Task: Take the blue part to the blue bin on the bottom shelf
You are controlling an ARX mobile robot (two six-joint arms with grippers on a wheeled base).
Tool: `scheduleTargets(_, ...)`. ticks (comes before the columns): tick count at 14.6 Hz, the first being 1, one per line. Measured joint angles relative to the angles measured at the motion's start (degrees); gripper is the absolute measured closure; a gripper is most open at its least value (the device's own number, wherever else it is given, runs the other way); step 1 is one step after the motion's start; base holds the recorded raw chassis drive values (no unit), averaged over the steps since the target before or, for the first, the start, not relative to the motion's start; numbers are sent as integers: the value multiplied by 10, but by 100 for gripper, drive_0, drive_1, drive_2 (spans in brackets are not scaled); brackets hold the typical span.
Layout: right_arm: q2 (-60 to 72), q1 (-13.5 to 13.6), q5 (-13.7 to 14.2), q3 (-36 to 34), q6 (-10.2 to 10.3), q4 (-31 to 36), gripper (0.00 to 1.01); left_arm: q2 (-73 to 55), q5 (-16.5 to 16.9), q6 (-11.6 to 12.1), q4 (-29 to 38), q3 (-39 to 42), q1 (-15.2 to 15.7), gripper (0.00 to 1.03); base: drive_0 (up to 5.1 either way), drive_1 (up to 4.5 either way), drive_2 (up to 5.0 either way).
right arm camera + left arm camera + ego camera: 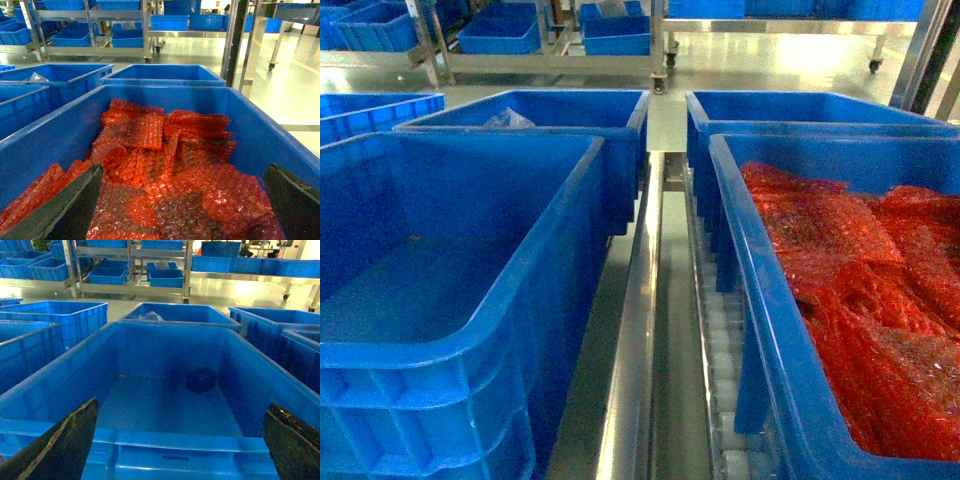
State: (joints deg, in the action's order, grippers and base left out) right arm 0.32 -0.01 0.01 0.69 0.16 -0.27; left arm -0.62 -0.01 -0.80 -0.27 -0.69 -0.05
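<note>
Steel shelf (632,330), blue part (201,380) in bin (165,445) – beyond left tool (180,440)

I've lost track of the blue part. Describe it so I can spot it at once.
Start at the big blue bin right in front of the left gripper. On its floor, near the far right corner, sits the blue part: a small dark block, the only thing in that bin, unlike the neighbour full of red bubble wrap.

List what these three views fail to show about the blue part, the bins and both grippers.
- Blue part: shows only in the left wrist view, a dark block on the floor of the left bin; its shape stays unclear. In the head view the bin's right wall hides it.
- Right bin: red bubble wrap covers its floor.
- Left gripper and right gripper: finger bases cut off by frame edges; both absent from head view.
</note>
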Motion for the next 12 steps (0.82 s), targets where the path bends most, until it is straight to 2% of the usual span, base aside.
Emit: scheduleTargets(12, 0, 0, 0, 0, 0, 0, 3, 0, 0, 0, 0, 0, 0, 5, 0, 0, 0)
